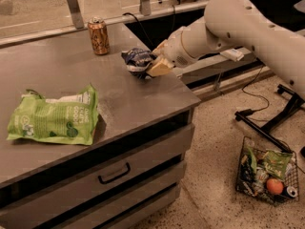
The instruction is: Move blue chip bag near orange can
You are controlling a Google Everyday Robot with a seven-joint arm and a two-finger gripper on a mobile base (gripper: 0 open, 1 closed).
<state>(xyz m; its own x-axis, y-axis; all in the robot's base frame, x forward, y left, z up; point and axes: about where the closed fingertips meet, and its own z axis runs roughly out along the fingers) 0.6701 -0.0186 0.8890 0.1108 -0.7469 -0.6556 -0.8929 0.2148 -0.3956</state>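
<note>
A matt, faintly brushed grey metal finish is shown by the counter top (133,99), on which the orange can (98,36) stands; the can is seen as glossy copper-toned metal with a silver top; just right of the orange can, the blue chip bag (137,61) is seen as crinkled, shiny film, pinched by the gripper (155,63), whose tan fingers look matt and smooth; the arm (238,18) is cased in smooth, pale, softly glossy plastic; below and left of the orange can, the green bag (55,117) is seen as creased, glossy film; far below and right of the orange can, a thin wire basket (240,168) is set on a speckled, polished-looking floor (214,142).
</note>
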